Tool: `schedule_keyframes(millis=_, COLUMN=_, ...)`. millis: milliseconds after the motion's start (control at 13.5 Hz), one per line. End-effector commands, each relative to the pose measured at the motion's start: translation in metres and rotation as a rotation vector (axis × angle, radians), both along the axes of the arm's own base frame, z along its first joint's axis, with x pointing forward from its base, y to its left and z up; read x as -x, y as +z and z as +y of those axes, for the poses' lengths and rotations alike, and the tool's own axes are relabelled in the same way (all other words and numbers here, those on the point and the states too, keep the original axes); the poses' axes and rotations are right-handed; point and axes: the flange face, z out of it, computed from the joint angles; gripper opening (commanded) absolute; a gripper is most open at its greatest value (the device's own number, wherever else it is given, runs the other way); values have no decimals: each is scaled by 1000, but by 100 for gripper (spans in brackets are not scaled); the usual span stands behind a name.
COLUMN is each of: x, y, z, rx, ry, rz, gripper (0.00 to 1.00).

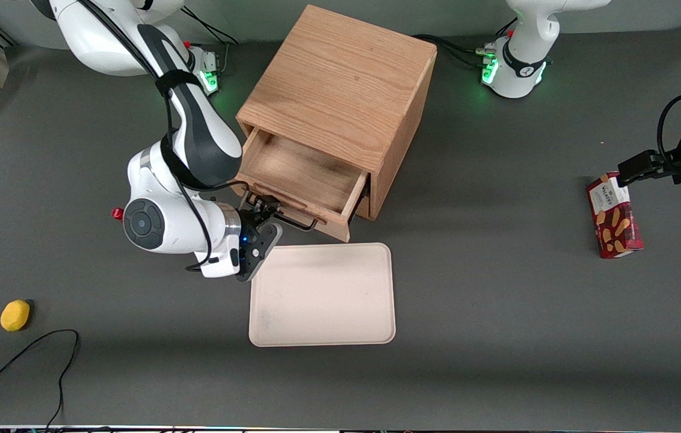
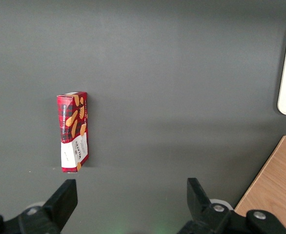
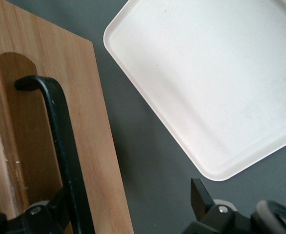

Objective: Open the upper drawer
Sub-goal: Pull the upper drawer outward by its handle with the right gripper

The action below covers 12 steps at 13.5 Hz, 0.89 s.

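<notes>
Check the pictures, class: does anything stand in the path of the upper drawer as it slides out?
Possibly: the cream tray lies just in front of the upper drawer, apparently lower than it. The gripper is at its black handle.

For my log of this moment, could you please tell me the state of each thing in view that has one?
upper drawer: pulled partly out of the oak cabinet, nothing seen inside
black handle: one gripper finger beside it
gripper: open, at the handle
cream tray: flat on the table, bare
cookie box: lying flat
yellow object: resting on the table
</notes>
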Motion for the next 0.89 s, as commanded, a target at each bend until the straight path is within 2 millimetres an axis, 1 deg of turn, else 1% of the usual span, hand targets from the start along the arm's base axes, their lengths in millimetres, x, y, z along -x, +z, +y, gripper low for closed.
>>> schedule_keyframes(millis=0, x=-14, y=1, z=1, rx=-25, ry=13, rz=-18, gripper=100)
schedule_keyframes(millis=148, x=-19, y=-2, z=-4, rx=-24, ry=9, rz=-20, gripper=100)
schedule_keyframes(millis=370, x=-28, y=0, z=-14, rx=-31, ry=4, rz=-35, gripper=100)
schedule_keyframes(millis=444, x=-30, y=-1, z=-14, rx=-32, ry=9, rz=-37, gripper=100)
schedule_keyframes(millis=815, x=-41, y=-8, z=-33, rx=-39, ry=10, rz=-37, gripper=100)
